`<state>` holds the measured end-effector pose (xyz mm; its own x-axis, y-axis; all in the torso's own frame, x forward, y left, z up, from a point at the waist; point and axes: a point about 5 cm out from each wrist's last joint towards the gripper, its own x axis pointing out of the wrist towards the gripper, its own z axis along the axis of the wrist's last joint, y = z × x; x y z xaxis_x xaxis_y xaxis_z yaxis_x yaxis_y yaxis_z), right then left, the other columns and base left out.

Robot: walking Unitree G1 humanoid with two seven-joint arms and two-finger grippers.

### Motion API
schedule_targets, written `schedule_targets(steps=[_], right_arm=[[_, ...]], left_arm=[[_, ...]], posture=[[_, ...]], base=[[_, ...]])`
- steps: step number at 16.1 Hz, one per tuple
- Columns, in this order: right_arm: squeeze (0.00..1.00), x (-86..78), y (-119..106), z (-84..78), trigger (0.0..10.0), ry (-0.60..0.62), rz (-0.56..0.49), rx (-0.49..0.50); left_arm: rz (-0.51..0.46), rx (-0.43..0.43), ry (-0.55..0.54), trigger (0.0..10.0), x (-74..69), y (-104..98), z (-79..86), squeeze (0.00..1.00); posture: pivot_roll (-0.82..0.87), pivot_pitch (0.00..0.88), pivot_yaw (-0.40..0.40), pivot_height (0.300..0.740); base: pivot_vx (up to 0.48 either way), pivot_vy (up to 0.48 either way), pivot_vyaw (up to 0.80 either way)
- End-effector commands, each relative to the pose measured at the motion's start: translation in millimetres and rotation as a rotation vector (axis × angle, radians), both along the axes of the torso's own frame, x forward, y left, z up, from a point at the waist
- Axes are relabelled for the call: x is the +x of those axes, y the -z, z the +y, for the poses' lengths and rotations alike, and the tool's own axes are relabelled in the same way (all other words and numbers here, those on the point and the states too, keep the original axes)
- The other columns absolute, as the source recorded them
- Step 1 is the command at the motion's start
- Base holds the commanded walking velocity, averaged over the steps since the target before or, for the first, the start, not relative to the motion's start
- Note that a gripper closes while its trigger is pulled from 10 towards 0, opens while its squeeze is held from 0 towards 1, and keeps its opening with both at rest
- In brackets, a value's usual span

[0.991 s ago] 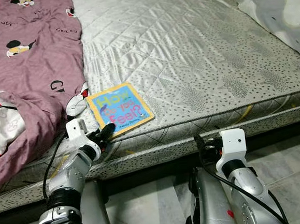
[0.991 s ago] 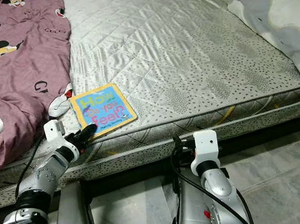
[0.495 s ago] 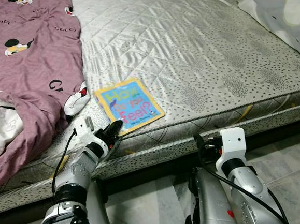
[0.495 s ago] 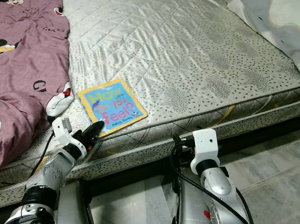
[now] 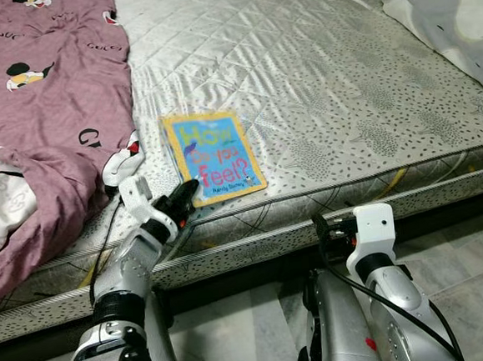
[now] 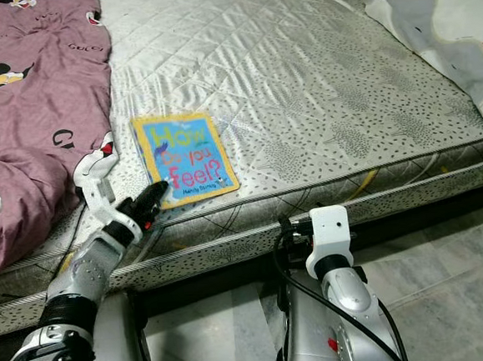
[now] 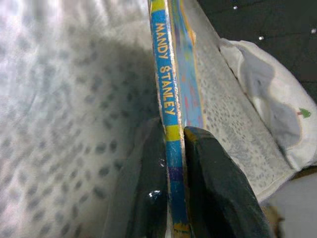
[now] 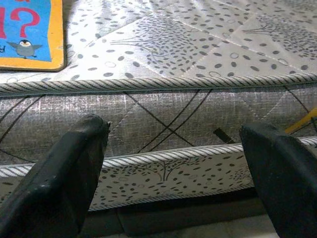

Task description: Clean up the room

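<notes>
A blue children's book with a yellow border (image 5: 213,156) is tilted, its spine side lifted off the grey mattress (image 5: 317,82) near its front edge. My left gripper (image 5: 186,196) is shut on the book's near left corner. In the left wrist view the two black fingers (image 7: 148,193) clamp the book's spine (image 7: 166,94). My right gripper (image 8: 173,168) is open and held low in front of the mattress side (image 8: 163,114), off to the right of the book (image 8: 29,34), with nothing between its fingers.
A mauve printed blanket (image 5: 42,87) covers the mattress's left part, close beside the book. A white pillow (image 5: 454,13) lies at the far right. Grey tiled floor (image 5: 467,288) runs below the bed edge.
The book has slid and turned on the mattress, its near corner swinging right with my left gripper holding it. The right arm has stayed put.
</notes>
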<state>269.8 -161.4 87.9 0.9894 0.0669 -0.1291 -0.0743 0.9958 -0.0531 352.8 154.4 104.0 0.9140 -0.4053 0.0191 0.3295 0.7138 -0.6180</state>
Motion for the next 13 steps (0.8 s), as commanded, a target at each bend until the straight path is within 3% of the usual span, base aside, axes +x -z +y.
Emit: schedule_targets(steps=[1,4,7,9,10,13], right_arm=[[0.00,-0.9,3,-1.2,10.0,0.008,0.009,0.003],[0.00,1.4,4,0.1,10.0,0.022,-0.003,0.014],[0.00,6.1,-5,1.5,10.0,0.037,-0.045,0.044],[0.00,9.2,-6,3.0,10.0,0.047,-0.047,0.107],[0.00,12.4,-10,6.0,10.0,0.036,-0.058,0.143],[0.00,22.6,-21,11.4,10.0,0.040,-0.101,0.206]], left_arm=[[-0.050,0.060,-0.029,0.0,2.4,-10,1.5,0.00],[-0.158,0.211,-0.045,0.0,-1.7,-23,2.2,0.00],[-0.196,0.336,-0.108,0.0,-12.6,-26,13.8,0.00],[-0.242,0.482,-0.135,0.0,-23.6,-24,20.2,0.00],[-0.295,0.599,-0.205,0.0,-32.7,-25,27.4,0.00],[-0.312,0.677,-0.304,0.0,-45.8,-23,36.2,0.00]], posture=[[-0.12,0.131,-0.016,0.475],[-0.11,0.106,0.003,0.475],[-0.09,0.082,0.024,0.475],[-0.07,0.071,0.032,0.475],[-0.05,0.060,0.039,0.475],[-0.05,0.041,0.054,0.475]], base=[[0.000,0.000,0.00],[0.000,0.000,0.00],[0.000,0.000,0.00],[0.000,0.000,0.00],[0.000,0.000,0.00],[0.000,0.000,0.00]])
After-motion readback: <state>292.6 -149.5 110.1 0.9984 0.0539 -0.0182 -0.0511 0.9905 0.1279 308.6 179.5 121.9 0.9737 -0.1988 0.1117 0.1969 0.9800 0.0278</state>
